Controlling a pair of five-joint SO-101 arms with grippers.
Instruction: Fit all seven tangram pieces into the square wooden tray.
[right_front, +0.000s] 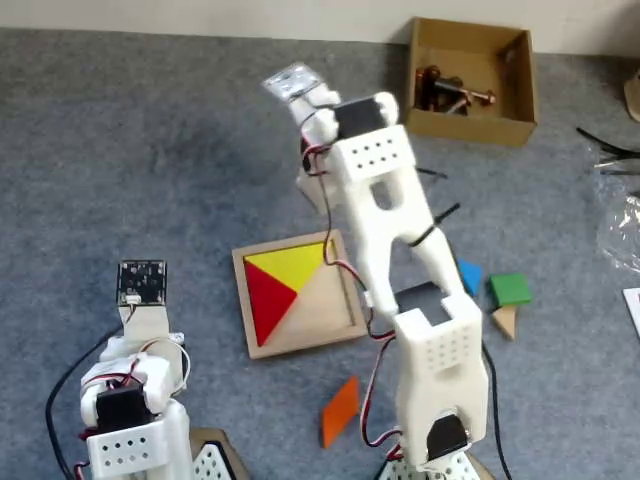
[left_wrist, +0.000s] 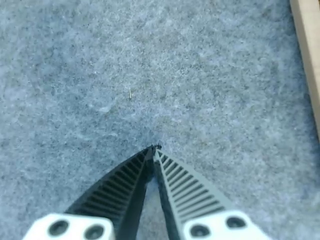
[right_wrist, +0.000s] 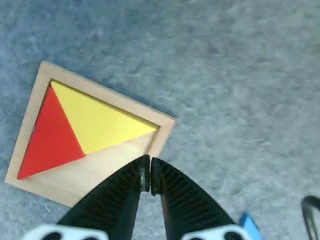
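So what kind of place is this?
Likely a robotics lab bench or hobby desk: two white robot arms on a grey felt-covered table, with a wooden tangram tray and a cardboard box.

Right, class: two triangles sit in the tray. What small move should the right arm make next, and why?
Probably open the right gripper, which hangs shut and empty over the tray rim, and swing it toward the orange piece on the mat: the tray holds just the yellow triangle and red triangle.
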